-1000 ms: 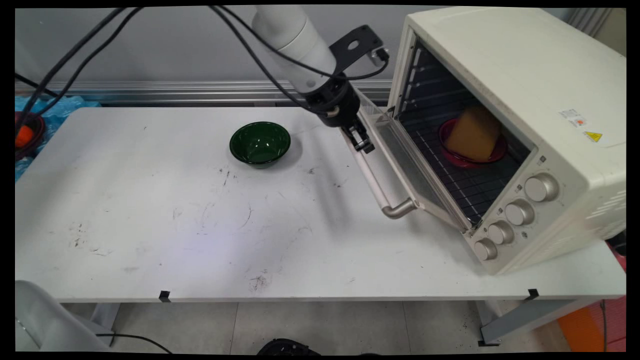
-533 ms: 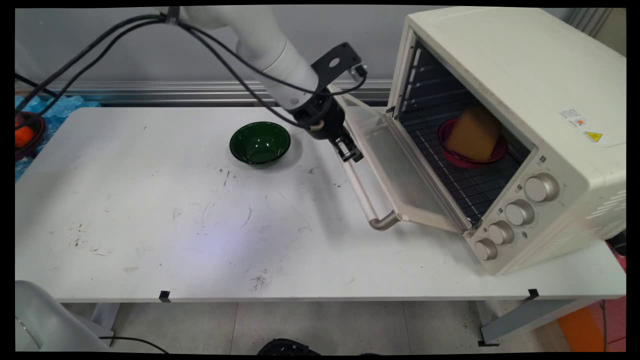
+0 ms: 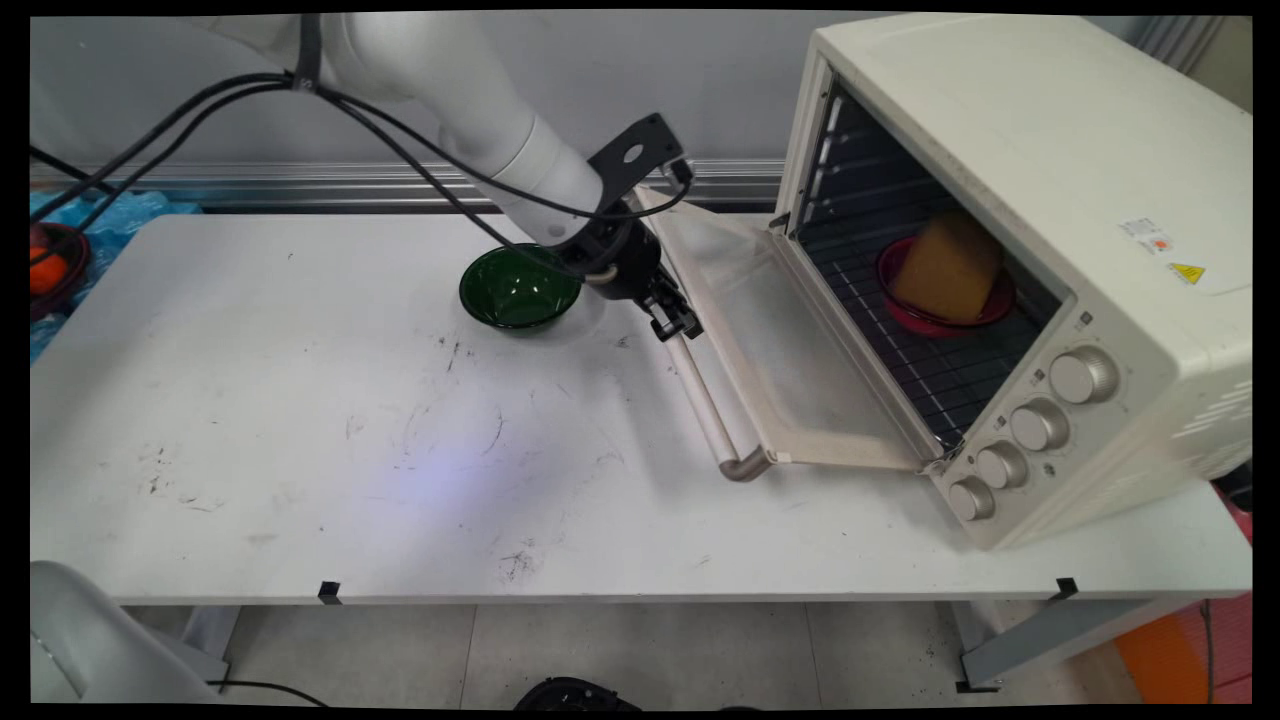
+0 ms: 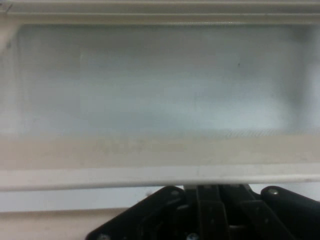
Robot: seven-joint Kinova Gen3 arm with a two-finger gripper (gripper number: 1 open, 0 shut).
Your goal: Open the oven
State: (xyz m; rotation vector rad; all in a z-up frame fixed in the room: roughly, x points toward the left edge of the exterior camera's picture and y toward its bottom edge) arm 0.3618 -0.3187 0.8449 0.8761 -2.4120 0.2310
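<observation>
We see the hand (image 3: 676, 325) at the far end of the toaster oven's door handle (image 3: 706, 405), apparently resting against the bar, with its jaws shut. The oven door (image 3: 765, 330) hangs roughly three-quarters open, right of a green bowl (image 3: 519, 287) on the counter (image 3: 300, 450). We judge door and handle stiff and hinged, the glass pane fragile; the metal bar is the sensible hold. The arm slants down from upper left, wrist tilted toward the door. Inside the toaster oven (image 3: 1050, 200), a yellow block (image 3: 948, 268) sits on a red plate (image 3: 905, 312).
</observation>
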